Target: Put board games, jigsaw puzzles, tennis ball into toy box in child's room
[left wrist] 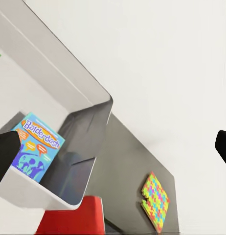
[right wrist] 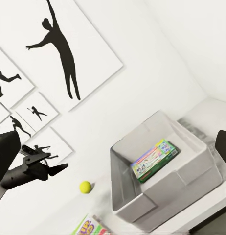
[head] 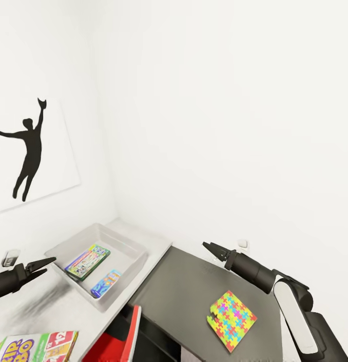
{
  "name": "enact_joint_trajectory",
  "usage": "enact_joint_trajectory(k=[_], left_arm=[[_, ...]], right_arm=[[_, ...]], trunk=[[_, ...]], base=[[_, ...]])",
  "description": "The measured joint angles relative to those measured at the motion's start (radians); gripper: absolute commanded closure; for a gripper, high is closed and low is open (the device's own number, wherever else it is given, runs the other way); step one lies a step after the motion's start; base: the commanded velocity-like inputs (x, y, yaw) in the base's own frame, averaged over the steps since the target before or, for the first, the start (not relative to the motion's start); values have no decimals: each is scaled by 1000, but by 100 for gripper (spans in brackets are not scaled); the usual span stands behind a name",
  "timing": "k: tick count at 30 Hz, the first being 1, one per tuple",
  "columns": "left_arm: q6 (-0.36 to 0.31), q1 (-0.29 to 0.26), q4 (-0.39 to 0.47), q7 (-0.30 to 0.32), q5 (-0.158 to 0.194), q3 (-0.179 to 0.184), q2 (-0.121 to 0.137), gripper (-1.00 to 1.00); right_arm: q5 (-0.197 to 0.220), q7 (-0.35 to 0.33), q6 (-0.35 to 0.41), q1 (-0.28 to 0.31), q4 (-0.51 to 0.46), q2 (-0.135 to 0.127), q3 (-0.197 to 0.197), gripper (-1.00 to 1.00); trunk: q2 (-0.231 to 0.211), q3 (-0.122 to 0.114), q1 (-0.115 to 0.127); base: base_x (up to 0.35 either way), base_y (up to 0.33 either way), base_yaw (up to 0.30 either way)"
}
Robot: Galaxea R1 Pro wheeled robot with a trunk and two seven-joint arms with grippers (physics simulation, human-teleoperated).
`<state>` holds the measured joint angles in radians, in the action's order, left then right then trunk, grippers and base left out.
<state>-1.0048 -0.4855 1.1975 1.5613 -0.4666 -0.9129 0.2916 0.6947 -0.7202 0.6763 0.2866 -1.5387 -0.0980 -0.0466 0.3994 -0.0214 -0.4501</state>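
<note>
The toy box (head: 126, 246) on the bench (head: 58, 306) already holds two board games (head: 87, 261), while a jigsaw puzzle (head: 232, 320), the tennis ball (right wrist: 85, 186) and a third game (head: 40, 347) wait outside it, both my hands (head: 43, 265) apart and empty.

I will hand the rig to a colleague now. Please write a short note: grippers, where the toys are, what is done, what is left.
Left gripper: open, empty, beside the toy box.
Right gripper: open, empty, above the dark counter.
Done: two board games lie in the box, the Monopoly one and the blue one.
Left: one jigsaw on the dark counter; the yellow-red-green game on the table's near edge; the tennis ball on the table by the wall, outside the box.
Only one jigsaw is in view.
</note>
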Motion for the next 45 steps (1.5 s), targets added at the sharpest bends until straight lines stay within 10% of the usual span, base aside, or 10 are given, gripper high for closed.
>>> enact_joint_trajectory(k=[45], left_arm=[[1,0,4,0,0,-2,-1,-100]], right_arm=[[-6,12,0,0,0,1,4,-100]], trunk=[[0,-48,0]], base=[[-203,43,214]])
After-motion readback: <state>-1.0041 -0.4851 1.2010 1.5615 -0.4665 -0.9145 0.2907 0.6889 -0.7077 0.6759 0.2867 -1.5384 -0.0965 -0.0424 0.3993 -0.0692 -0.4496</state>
